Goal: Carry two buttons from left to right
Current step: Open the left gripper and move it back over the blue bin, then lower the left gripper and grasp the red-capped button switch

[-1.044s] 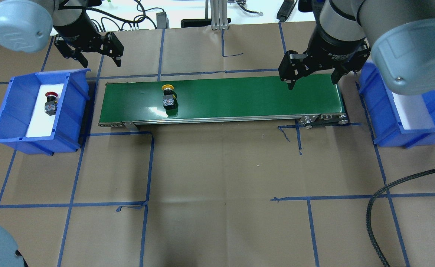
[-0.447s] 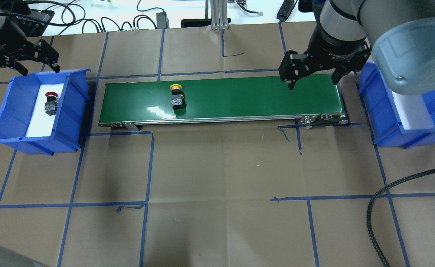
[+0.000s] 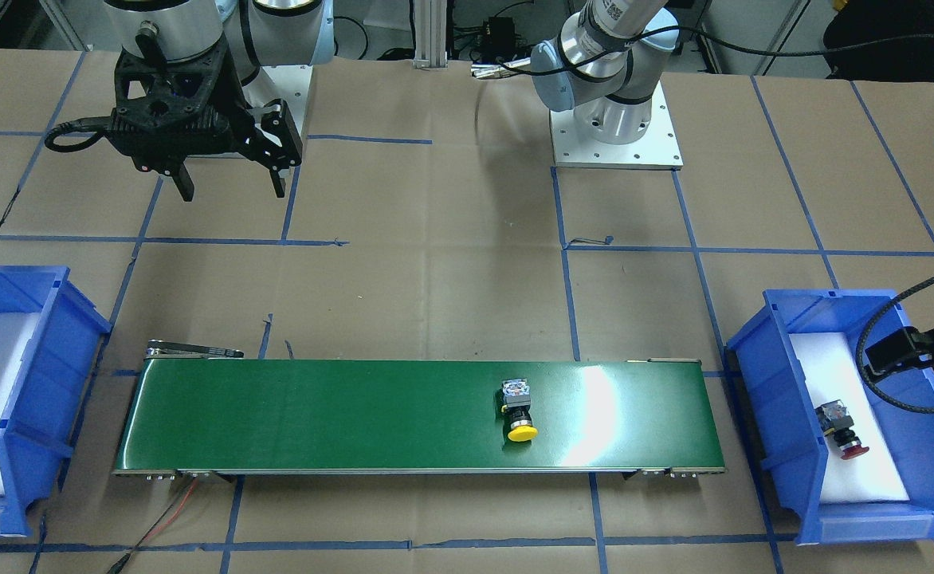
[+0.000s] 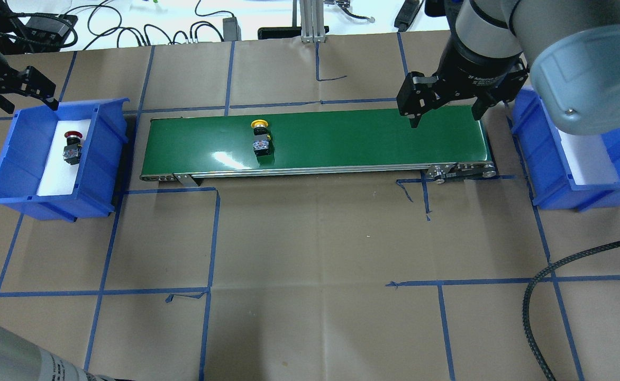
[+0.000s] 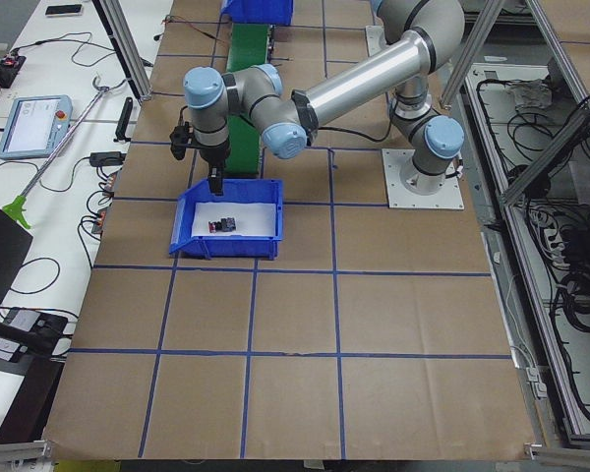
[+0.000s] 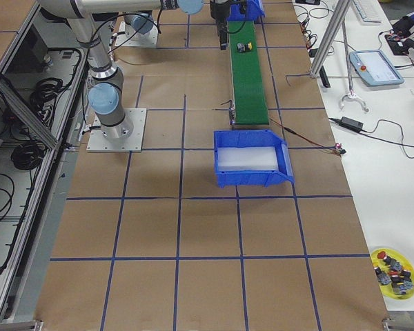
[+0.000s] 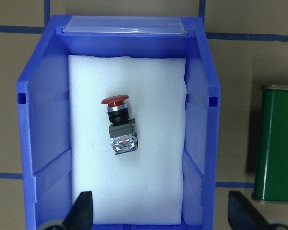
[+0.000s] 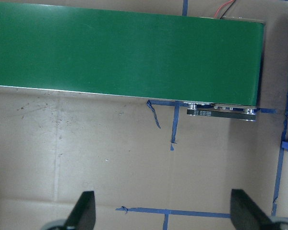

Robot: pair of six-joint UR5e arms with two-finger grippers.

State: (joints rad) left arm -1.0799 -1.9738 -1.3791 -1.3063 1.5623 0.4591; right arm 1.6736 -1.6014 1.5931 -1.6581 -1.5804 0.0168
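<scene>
Overhead exterior: the yellow button (image 4: 260,137) lies on the green belt (image 4: 368,137), and the red button (image 4: 72,148) lies in the blue bin (image 4: 3,164) at 9 o'clock. My left gripper (image 7: 162,211) hangs over that bin with jaws apart. My right gripper (image 4: 447,119), also with jaws apart, is over bare table beside the belt's 3 o'clock end.

The yellow button (image 4: 261,137) lies on its side on the green belt (image 4: 373,137), in the belt's left half, with its cap toward the far edge. The red button (image 7: 119,127) also lies on its side (grey block body slightly turned), on white foam (image 7: 149,191) inside the left blue bin (image 7: 38,153).
</scene>
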